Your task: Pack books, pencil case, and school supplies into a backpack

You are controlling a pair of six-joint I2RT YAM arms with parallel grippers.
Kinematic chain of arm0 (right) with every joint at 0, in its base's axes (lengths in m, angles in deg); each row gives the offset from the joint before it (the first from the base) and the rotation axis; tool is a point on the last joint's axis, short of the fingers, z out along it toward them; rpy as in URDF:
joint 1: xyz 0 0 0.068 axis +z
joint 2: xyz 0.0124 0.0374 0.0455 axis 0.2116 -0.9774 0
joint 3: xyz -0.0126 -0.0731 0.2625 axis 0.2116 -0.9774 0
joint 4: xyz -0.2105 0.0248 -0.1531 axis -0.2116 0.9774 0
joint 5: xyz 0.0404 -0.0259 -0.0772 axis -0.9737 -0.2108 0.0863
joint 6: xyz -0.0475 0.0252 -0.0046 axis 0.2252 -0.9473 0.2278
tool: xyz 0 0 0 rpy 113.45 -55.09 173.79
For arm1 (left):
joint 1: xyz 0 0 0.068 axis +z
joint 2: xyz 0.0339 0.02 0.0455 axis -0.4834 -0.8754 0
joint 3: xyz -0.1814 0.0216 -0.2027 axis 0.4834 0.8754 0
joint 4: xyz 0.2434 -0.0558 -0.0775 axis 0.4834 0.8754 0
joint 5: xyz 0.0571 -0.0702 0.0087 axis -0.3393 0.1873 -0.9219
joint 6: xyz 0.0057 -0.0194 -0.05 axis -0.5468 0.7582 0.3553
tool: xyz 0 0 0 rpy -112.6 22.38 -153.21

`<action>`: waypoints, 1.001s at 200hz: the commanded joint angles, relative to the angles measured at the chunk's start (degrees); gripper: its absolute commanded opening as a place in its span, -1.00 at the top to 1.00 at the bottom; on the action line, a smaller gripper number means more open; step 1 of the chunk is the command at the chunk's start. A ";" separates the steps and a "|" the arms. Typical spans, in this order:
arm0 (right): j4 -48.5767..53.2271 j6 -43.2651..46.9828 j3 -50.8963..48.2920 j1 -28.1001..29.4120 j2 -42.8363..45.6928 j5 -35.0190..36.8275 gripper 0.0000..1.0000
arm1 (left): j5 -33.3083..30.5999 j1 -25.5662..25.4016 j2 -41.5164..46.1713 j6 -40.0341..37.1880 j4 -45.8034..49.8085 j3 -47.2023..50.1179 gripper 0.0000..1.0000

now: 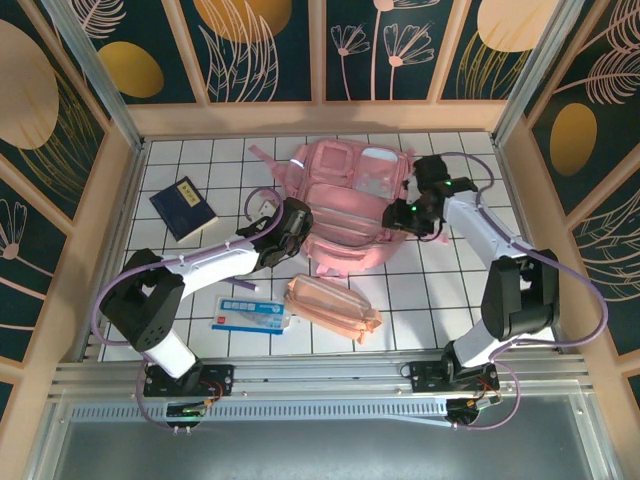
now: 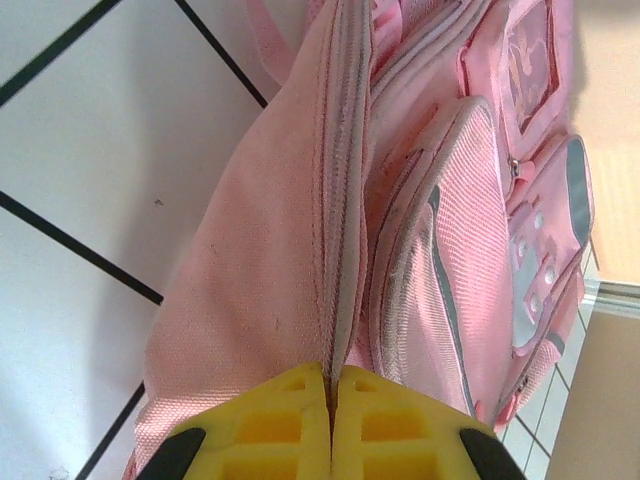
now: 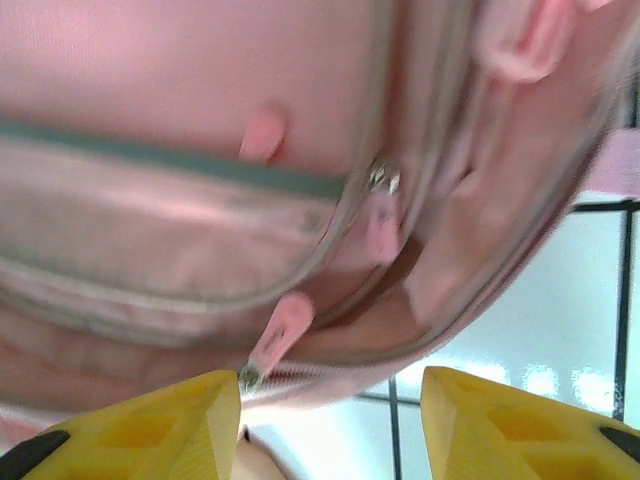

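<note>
parted fingers (image 3: 150,420) beneath backpack (image 3: 180,90), perhaps unzipped

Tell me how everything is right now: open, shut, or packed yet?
backpack: lying front up on the table, side zip looks closed.
navy booklet: closed, on the table, not packed.
pencil case: on the table, not packed.
white-and-blue packet: flat on the table, not packed.
left gripper: shut, pinching the backpack's zip seam.
right gripper: open, beside a pink zip pull.

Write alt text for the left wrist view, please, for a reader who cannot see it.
The left gripper, yellow fingers closed, appears to pinch the zipper seam of the pink backpack, which lies on a white tiled table.
</note>
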 commanded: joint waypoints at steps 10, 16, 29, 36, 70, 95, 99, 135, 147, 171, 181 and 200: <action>-10.00 -8.12 -2.71 0.68 -1.47 -1.98 0.05 | 3.12 -0.09 -0.47 -0.68 -4.95 -0.68 1.00; -10.90 -8.29 -3.16 0.55 -2.08 -1.65 0.08 | 3.24 -0.11 -0.38 -0.38 -5.11 -0.42 1.00; -12.33 -8.08 -4.25 0.60 -3.06 -0.79 0.09 | 3.12 -0.12 -0.05 0.11 -5.64 0.23 1.00; -13.22 -7.95 -5.04 0.50 -3.48 -1.49 0.10 | 3.12 -0.09 0.06 0.25 -5.76 0.45 1.00; -16.62 -6.78 -8.15 0.56 -5.27 -7.20 0.18 | 2.87 -0.04 0.81 0.30 -6.02 0.83 1.00; -16.89 -5.82 -9.25 0.57 -5.35 -9.33 0.29 | 2.77 -0.07 0.94 0.30 -5.93 0.83 1.00; -16.99 -5.67 -9.57 0.56 -5.14 -9.68 0.29 | 2.77 -0.09 0.94 0.42 -5.93 0.83 1.00; -18.82 -5.08 -12.65 0.43 -2.92 -15.07 0.30 | 2.87 -0.04 0.79 0.65 -5.93 0.83 1.00; -19.46 -5.17 -13.36 0.34 -2.15 -16.66 0.32 | 2.86 -0.08 0.69 0.86 -5.93 0.83 1.00; -19.30 -4.44 -13.85 0.15 -0.63 -16.34 0.46 | 2.94 -0.07 0.68 0.96 -5.93 0.83 1.00; -19.15 -4.38 -13.95 0.01 -0.33 -16.34 0.52 | 2.86 -0.09 0.68 1.00 -5.93 0.84 1.00; -19.11 -4.47 -14.02 -0.09 0.46 -16.10 0.62 | 2.68 -0.08 0.68 1.18 -5.68 0.83 1.00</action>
